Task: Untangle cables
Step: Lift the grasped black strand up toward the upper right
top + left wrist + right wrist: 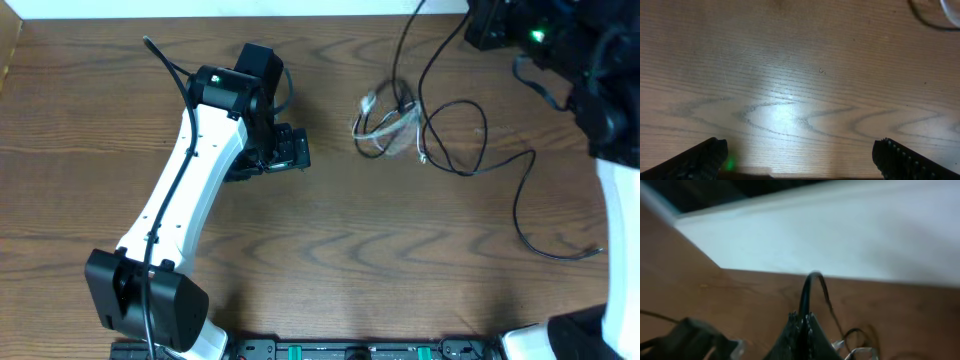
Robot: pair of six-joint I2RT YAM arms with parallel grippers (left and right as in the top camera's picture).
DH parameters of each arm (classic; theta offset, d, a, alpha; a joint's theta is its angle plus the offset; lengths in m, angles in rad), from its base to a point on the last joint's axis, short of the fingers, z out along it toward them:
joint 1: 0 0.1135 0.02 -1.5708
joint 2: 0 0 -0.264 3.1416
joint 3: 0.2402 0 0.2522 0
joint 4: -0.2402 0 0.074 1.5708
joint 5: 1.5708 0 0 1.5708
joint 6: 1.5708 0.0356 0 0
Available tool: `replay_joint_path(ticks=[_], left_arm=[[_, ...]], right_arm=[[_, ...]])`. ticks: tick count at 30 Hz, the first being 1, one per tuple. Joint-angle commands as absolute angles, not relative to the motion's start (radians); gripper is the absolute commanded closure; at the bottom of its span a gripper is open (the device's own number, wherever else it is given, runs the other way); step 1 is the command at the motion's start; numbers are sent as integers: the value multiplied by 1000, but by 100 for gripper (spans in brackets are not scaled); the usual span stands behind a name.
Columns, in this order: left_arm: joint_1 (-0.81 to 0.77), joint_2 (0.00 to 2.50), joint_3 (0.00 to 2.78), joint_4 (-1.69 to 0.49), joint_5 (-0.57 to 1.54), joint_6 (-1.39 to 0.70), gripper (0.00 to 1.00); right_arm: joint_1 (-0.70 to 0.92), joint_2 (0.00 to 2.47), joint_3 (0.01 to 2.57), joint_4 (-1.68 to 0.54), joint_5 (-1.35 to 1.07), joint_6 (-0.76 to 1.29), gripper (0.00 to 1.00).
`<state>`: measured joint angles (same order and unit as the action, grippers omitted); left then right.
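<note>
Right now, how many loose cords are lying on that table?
3, as far as I can tell: a white cable bunched mid-table, one black cable running from that tangle to the far edge, a second black cable trailing right. The knot may hide more.

The whole right wrist view is blurred, softening the black cable (804, 295) at the right gripper (801, 322), while the left wrist picture's far right corner cuts off a cable loop (925, 20) and its near edge the left gripper (799, 162).

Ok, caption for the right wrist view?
Right fingers pinched shut on a black cable that arcs up over the wooden table.
</note>
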<state>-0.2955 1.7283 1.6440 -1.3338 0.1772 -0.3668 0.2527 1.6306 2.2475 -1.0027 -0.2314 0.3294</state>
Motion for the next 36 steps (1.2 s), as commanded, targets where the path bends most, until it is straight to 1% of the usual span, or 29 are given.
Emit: replay_joint_path(ticks=[1, 6, 8, 10, 14, 20, 21, 23, 24, 25, 26, 27, 29, 31, 33, 34, 36], left_arm=[[-292, 1734, 1639, -1337, 167, -372, 2], [-292, 1734, 1639, -1337, 167, -372, 2], [-292, 1734, 1639, -1337, 167, -372, 2], [-292, 1734, 1639, -1337, 167, -372, 2], [-292, 1734, 1639, -1337, 167, -372, 2], [-292, 1734, 1639, -1337, 167, -372, 2], [-292, 1734, 1639, -1337, 167, -372, 2], [-292, 1734, 1639, -1337, 167, -372, 2], [-292, 1734, 1639, -1337, 167, -372, 2], [-292, 1734, 1639, -1337, 167, -372, 2], [-292, 1734, 1639, -1337, 167, -372, 2], [-292, 1734, 1639, -1337, 167, -372, 2], [-292, 1734, 1639, -1337, 167, -372, 2], [-292, 1734, 1639, -1337, 167, -372, 2], [-292, 1734, 1639, -1337, 167, -372, 2], [-292, 1734, 1639, -1337, 167, -372, 2], [-292, 1734, 1639, -1337, 167, -372, 2]], right_arm=[[256, 1660, 2239, -1005, -274, 368, 99], [256, 1690, 2239, -970, -416, 365, 99], [256, 1691, 2239, -957, -423, 366, 99], [256, 1688, 2239, -953, -353, 368, 98], [256, 1682, 2240, -1008, -63, 406, 98], [256, 1688, 2236, -1077, -72, 380, 99], [256, 1689, 2234, -1079, -105, 341, 99], [257, 1695, 2234, -1086, -202, 190, 99], [257, 1695, 2234, -1098, -204, 124, 99], [256, 1695, 2234, -1114, -143, 97, 98], [256, 1695, 2234, -1137, 14, 143, 98], [256, 1695, 2234, -1158, 174, 234, 98], [255, 1695, 2233, -1238, 522, 538, 98], [255, 1695, 2234, -1293, 614, 721, 99], [255, 1695, 2234, -1282, 513, 711, 99], [255, 1695, 2234, -1264, 411, 654, 99], [255, 1697, 2233, -1196, 75, 414, 99]])
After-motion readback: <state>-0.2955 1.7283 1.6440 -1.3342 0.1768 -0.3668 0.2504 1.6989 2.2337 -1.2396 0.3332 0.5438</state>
